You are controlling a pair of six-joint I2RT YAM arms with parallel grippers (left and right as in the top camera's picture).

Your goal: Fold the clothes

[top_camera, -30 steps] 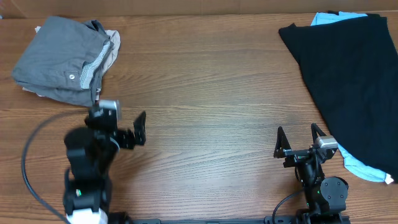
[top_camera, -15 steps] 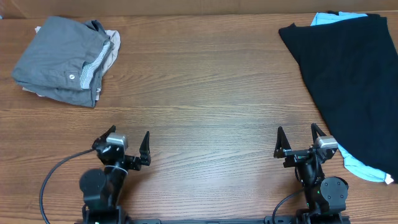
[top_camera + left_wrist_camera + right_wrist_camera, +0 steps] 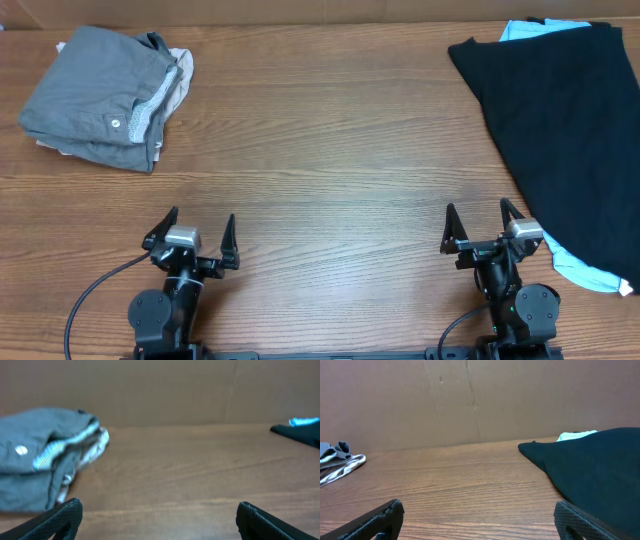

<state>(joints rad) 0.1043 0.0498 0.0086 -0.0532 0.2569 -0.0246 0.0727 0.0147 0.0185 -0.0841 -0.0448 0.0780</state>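
The grey shorts (image 3: 95,95) lie folded in a heap at the table's far left, silvery button and pale speckled waistband lining showing. They also show in the left wrist view (image 3: 35,455), and their edge shows in the right wrist view (image 3: 332,462). My left gripper (image 3: 192,238) sits low at the front left, open and empty, well clear of the shorts; its fingertips show in its wrist view (image 3: 160,515). My right gripper (image 3: 477,228) sits at the front right, open and empty (image 3: 480,515).
A large black garment (image 3: 560,110) covers the right side of the table over a light blue cloth (image 3: 585,272), close to the right gripper. Beige fabric (image 3: 182,75) peeks from under the grey shorts. A brown cardboard wall (image 3: 470,400) backs the table.
My left arm has drawn back from beside the shorts and settled low at the front edge, gripper open. The right arm and the clothes have not moved.
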